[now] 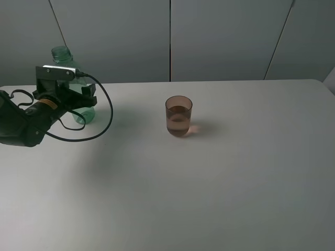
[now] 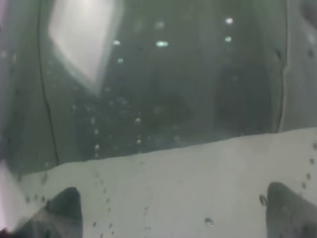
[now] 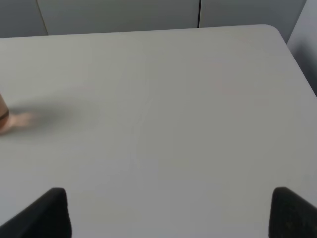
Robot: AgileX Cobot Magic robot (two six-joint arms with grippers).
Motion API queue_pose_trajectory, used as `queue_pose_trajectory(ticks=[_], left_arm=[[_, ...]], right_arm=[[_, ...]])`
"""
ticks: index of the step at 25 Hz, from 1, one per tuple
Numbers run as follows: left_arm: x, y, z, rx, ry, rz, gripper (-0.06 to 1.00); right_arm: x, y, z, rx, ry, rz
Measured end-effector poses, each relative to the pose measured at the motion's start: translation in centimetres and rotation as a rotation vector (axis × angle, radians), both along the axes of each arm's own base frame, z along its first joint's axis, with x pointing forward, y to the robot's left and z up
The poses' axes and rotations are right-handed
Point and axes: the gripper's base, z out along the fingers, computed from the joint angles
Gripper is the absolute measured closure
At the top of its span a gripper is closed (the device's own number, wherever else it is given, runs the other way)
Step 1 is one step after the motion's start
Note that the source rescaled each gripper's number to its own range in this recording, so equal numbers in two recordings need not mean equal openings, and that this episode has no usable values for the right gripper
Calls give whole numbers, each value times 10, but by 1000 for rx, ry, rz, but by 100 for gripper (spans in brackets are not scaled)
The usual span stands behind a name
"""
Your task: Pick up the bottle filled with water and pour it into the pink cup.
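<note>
Left gripper (image 1: 84, 99) at the bottle (image 1: 68, 78), jaws spread

Fingers (image 2: 62, 210) wide either side of the green wall, no grip; right gripper (image 3: 166, 213) open over bare table (image 1: 235, 172). The pink cup (image 1: 179, 116) already holds liquid mid-table, so pouring looks done. Next: back away without tipping the bottle.

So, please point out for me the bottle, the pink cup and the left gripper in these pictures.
bottle (image 1: 62, 54): exterior high view, on its green shoulder above the gripper.
pink cup (image 1: 179, 118): exterior high view, middle of its side wall.
left gripper (image 1: 84, 101): exterior high view, between its fingertips at the bottle.
</note>
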Motion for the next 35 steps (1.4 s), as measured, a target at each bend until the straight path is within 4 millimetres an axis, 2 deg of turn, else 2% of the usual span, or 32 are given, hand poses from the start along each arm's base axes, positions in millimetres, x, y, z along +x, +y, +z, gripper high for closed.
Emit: queue_pose_trajectory(ticks=[3, 13, 18, 26, 30, 35], left_arm=[[0, 0, 0, 1, 7, 0, -6], [-4, 0, -9, 16, 93, -5, -6], [-11, 2, -4, 20, 137, 0, -6], [-20, 4, 3, 64, 366, 2, -6], [-27, 6, 17, 73, 471, 0, -6], [-43, 11, 53, 91, 599, -9, -6]], right_arm=[[0, 0, 0, 0, 0, 0], [0, 0, 0, 0, 0, 0], [0, 0, 0, 0, 0, 0], [0, 0, 0, 0, 0, 0], [0, 0, 0, 0, 0, 0], [0, 0, 0, 0, 0, 0]])
